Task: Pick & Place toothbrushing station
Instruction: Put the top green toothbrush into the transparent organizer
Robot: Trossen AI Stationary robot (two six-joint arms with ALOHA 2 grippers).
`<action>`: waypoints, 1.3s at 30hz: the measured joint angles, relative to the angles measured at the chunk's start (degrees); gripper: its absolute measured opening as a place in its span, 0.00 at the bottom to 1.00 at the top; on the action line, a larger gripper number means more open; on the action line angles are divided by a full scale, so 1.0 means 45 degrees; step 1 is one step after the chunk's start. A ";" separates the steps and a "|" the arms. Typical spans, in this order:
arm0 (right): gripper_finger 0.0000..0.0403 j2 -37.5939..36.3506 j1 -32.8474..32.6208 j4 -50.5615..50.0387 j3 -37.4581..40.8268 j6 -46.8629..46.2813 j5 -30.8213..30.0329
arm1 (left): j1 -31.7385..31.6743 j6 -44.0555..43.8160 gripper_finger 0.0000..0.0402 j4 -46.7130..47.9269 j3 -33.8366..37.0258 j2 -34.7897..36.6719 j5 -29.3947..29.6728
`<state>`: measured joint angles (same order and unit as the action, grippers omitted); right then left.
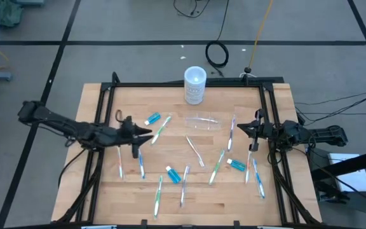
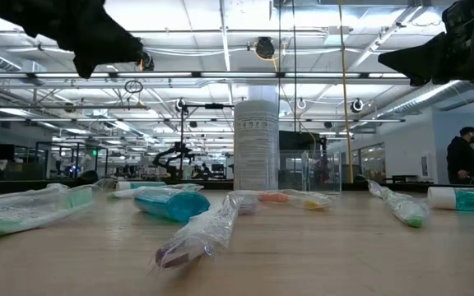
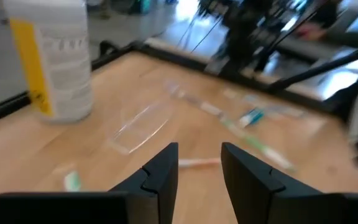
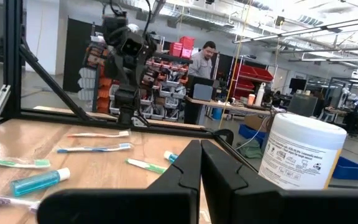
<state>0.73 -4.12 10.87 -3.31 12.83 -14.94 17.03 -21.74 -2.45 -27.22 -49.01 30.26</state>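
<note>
The clear plastic container (image 1: 202, 121) lies on its side on the wooden table, near the middle toward the far edge; it also shows in the left wrist view (image 3: 138, 127). Slim toothbrushes (image 1: 194, 151) and three small blue tubes (image 1: 173, 175) lie scattered flat on the table around it. My left gripper (image 1: 146, 131) is open and empty above the table, left of the container, pointing toward it. My right gripper (image 1: 237, 127) is shut and empty above the table, right of the container.
A tall white cylinder (image 1: 195, 84) stands at the table's far edge behind the container. A black frame (image 1: 170, 84) runs along the table's far, left and right sides. A person (image 4: 204, 59) stands in the room beyond the table.
</note>
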 joint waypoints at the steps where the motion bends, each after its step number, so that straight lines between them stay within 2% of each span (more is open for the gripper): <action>1: 0.01 0.0000 0.0001 0.0000 0.0000 0.0012 0.0003 | -0.0014 -0.0159 0.31 0.0341 -0.0290 -0.0482 0.0112; 9: 0.01 0.0000 -0.0001 0.0000 0.0000 0.0512 0.0005 | -0.0937 -0.1383 0.32 0.3094 -0.2901 -0.4181 0.0293; 15: 0.01 -0.0005 0.0000 0.0006 0.0000 0.0160 0.0009 | -0.1828 -0.1729 0.32 0.2929 -0.4128 -0.6168 0.0227; 21: 0.01 0.0000 -0.0001 0.0000 0.0000 -0.0418 0.0005 | -0.2856 -0.0753 0.32 0.2735 -0.4716 -0.7190 0.0235; 24: 0.01 -0.0005 0.0003 0.0003 0.0000 -0.0261 0.0010 | -0.3584 -0.0967 0.32 0.2412 -0.4726 -0.7486 0.0234; 27: 0.01 -0.0005 -0.0001 0.0005 0.0000 -0.0269 0.0010 | -0.4319 -0.1122 0.32 0.2489 -0.4736 -0.7904 -0.0496; 32: 0.01 -0.0005 0.0001 0.0005 0.0000 -0.0269 0.0010 | -0.5618 -0.1866 0.32 0.2507 -0.4736 -0.8977 -0.2881; 39: 0.01 -0.0005 -0.0001 0.0005 0.0000 -0.0269 0.0010 | -0.6783 -0.1889 0.32 0.2513 -0.4731 -1.0977 -0.3485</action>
<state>0.71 -4.12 10.90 -3.31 11.62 -14.90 -13.49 -30.24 8.86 -48.51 -98.40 14.57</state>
